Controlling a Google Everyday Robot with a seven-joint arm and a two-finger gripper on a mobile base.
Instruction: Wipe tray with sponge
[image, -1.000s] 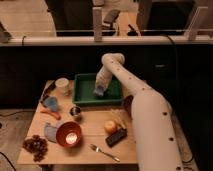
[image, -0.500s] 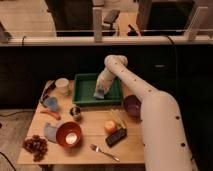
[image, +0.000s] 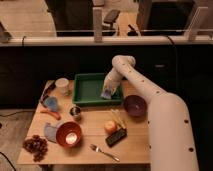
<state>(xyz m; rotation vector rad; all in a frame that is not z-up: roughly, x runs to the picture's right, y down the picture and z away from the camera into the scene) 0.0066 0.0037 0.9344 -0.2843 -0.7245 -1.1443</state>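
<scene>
The green tray stands at the back middle of the wooden table. My white arm reaches in from the right and bends down into it. My gripper is low over the tray's right half. A small light blue sponge sits at the gripper's tip, against the tray floor. The rest of the tray floor shows bare green.
A purple bowl is right of the tray. A white cup, a blue cup-like object and a small can are to its left. In front lie an orange bowl, grey-blue cloth, grapes, fork, an orange fruit and a dark bar.
The arm has shifted right and pulled back a little, so the gripper and sponge now sit further right in the tray. Nothing else on the table has moved.
</scene>
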